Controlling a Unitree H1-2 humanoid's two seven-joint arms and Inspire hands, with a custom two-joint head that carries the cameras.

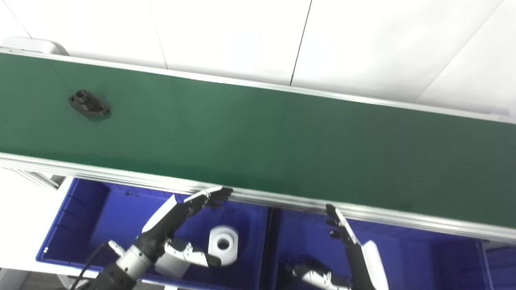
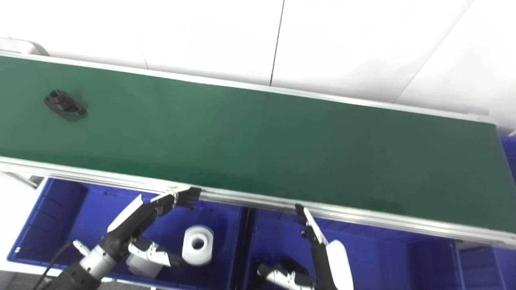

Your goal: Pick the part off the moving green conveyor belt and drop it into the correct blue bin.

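A black flanged part (image 1: 89, 103) lies on the green conveyor belt (image 1: 258, 137) at its far left; it also shows in the right eye view (image 2: 64, 104). My left hand (image 1: 183, 225) is open and empty, held over the left blue bin (image 1: 80, 217), fingertips near the belt's front rail. My right hand (image 1: 350, 253) is open and empty over the right blue bin (image 1: 423, 257), fingers pointing up toward the rail. Both hands are far from the black part.
A white cylindrical part with a centre hole (image 1: 223, 242) lies in the left blue bin. An aluminium rail (image 1: 282, 199) runs along the belt's front edge. A white wall stands behind the belt. Another blue bin edge (image 2: 508, 153) shows at the far right.
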